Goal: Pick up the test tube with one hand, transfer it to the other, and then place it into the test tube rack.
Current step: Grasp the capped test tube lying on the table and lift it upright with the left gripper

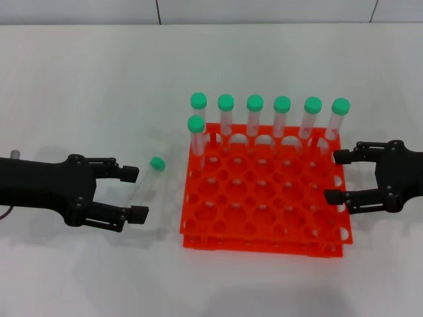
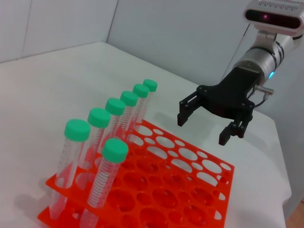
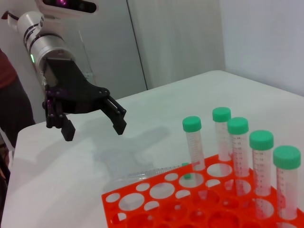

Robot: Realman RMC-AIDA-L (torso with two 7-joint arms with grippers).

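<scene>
Tube (image 1: 148, 179) with a green cap lies flat on the white desk (image 1: 79, 79), just left of the rack (image 1: 264, 198), its cap pointing away from the robot. It is clear and slim, and nothing grips it. In the right wrist view it shows faintly on the desk behind the rack's edge (image 3: 147, 172).

Left pincer (image 1: 133, 193), black, hovers close to the tube on its left side, fingers apart, one fingertip near the cap end and the other near the bottom end. The right wrist view shows this pincer (image 3: 95, 128) above the desk, with a silver wrist and a green light.

The rack is orange-red, two-tiered, with a grid of round holes. Seven more green-capped tubes (image 1: 282, 119) stand upright in it: six along the far row and one in the next row at the left corner.

Right pincer (image 1: 336, 176), also black, hangs at the rack's right edge, fingers apart and holding nothing. In the left wrist view it (image 2: 204, 126) floats beyond the rack's far side, with a silver wrist and a blue light.
</scene>
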